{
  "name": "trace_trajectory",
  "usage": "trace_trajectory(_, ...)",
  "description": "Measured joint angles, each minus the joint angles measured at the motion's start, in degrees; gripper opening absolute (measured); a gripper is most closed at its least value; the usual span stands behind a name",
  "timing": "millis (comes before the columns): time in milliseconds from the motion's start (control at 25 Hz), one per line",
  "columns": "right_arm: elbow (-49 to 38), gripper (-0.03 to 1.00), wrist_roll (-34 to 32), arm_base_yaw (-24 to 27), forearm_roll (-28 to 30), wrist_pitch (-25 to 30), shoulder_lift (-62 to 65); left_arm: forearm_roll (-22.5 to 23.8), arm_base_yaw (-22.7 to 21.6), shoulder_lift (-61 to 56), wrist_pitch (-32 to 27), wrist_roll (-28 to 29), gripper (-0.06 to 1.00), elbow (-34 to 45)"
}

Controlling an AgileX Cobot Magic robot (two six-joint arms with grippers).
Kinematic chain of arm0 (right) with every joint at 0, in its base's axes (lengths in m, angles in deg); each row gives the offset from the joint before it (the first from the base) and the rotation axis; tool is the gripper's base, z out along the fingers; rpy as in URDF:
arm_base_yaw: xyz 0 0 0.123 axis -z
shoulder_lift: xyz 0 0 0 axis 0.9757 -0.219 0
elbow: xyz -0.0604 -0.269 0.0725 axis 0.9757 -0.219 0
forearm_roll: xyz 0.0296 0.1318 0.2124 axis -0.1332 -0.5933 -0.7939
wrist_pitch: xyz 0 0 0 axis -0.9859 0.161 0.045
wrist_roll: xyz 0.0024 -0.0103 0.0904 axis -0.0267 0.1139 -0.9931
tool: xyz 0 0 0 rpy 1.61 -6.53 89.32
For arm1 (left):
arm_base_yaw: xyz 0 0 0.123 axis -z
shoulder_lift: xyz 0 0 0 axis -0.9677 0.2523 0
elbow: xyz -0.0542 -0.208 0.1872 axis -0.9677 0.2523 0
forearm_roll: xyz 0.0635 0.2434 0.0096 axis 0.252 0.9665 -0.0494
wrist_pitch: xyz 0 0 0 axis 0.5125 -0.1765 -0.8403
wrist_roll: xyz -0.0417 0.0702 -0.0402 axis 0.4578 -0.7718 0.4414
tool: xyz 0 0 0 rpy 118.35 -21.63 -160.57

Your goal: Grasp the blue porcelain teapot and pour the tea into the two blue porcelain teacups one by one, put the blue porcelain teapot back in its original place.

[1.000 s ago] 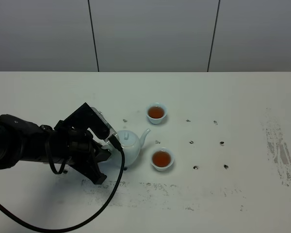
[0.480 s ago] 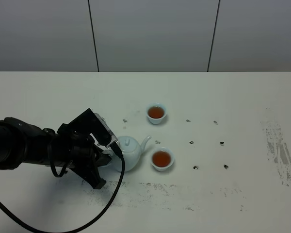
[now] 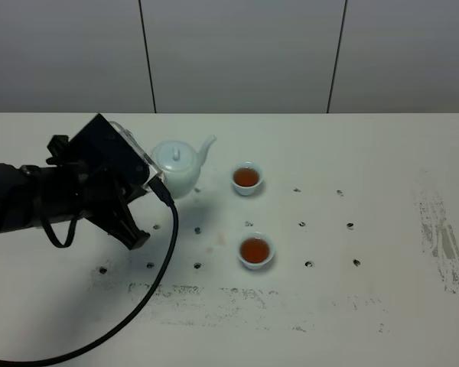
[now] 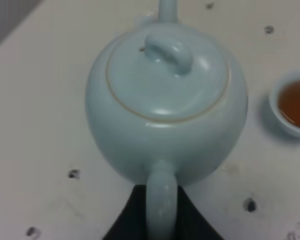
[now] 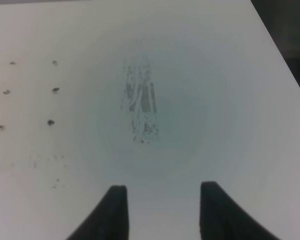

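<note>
left arm (image 3: 30,202): black | cable (image 3: 174,233): black, looping | right gripper (image 5: 163,186): black fingers (image 5: 115,212)

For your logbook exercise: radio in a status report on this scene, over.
Left gripper shut on teapot handle, teapot upright. Right gripper open over table. Both teacups hold tea. Nothing blocking.

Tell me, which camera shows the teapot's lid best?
The left wrist view: the teapot fills the picture, its knobbed lid seen close from above. The exterior high view shows the teapot small and distant. The right wrist view shows no teapot, only table.

One blue teapot (image 3: 177,172) and two blue teacups (image 3: 246,178) (image 3: 255,251)
</note>
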Motion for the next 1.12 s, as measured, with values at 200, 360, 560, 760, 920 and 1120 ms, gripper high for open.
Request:
trace_trajectory(200,0.0,0.35,0.0,0.0,0.0,0.0,0.0,3.94,0.0,-3.33,1.82,4.01,0.11,-0.64)
trace_trajectory(360,0.0,0.35,0.0,0.0,0.0,0.0,0.0,17.35,0.0,-3.49,1.01,19.81,0.11,-3.9)
trace_trajectory(560,0.0,0.35,0.0,0.0,0.0,0.0,0.0,44.17,0.0,-3.77,0.89,50.61,0.11,-6.21)
trace_trajectory(760,0.0,0.35,0.0,0.0,0.0,0.0,0.0,72.45,0.0,-3.77,0.77,82.99,0.11,-6.15)
trace_trajectory(920,0.0,0.35,0.0,0.0,0.0,0.0,0.0,86.46,-0.85,-3.77,2.15,100.78,0.11,-4.04)
trace_trajectory(1120,0.0,0.35,0.0,0.0,0.0,0.0,0.0,90.46,-3.9,-3.77,4.47,111.15,0.11,-2.45)
